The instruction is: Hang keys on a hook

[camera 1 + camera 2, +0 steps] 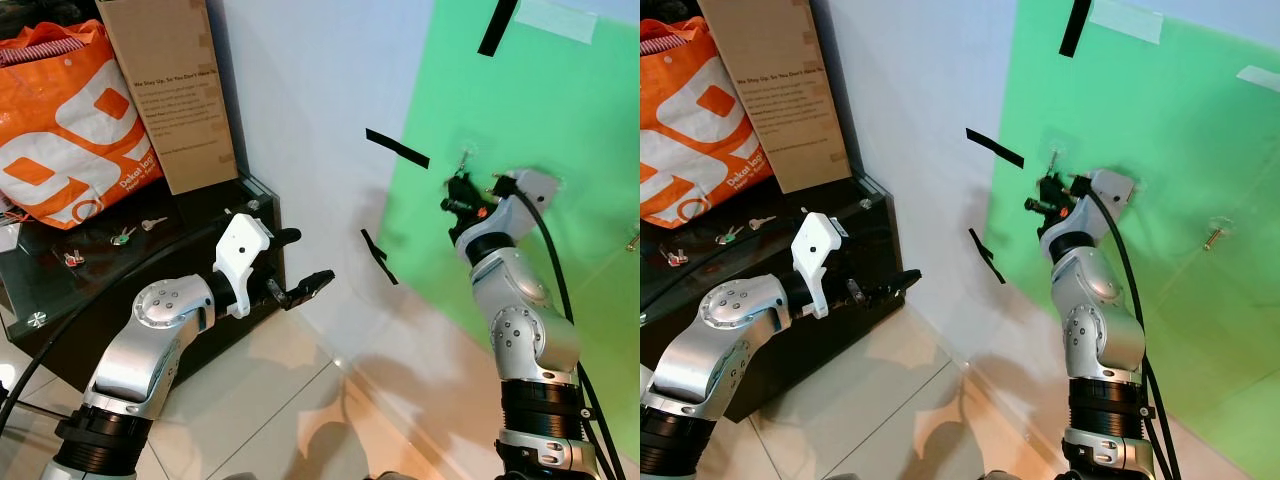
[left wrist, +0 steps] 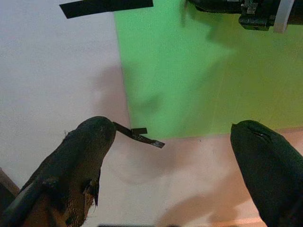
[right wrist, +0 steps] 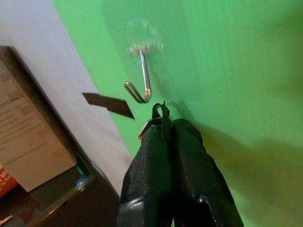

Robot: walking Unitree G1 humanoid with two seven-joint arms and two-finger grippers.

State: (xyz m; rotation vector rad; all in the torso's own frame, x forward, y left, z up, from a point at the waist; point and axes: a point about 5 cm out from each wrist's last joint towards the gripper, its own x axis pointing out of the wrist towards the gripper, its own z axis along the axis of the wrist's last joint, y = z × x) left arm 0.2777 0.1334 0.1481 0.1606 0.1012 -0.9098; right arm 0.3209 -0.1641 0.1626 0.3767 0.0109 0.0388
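Observation:
A clear stick-on metal hook is fixed to the green wall panel. My right gripper is raised just below and beside the hook, shut on a key ring whose small loop sticks out past the fingertips. The loop is close to the hook's bent tip but apart from it. In the left eye view the right gripper sits under the hook. My left gripper is open and empty, held out in front of the white wall.
A black cabinet at the left carries an orange bag, a cardboard box and loose keys. Black tape strips mark the wall. A second hook sits further right on the green panel.

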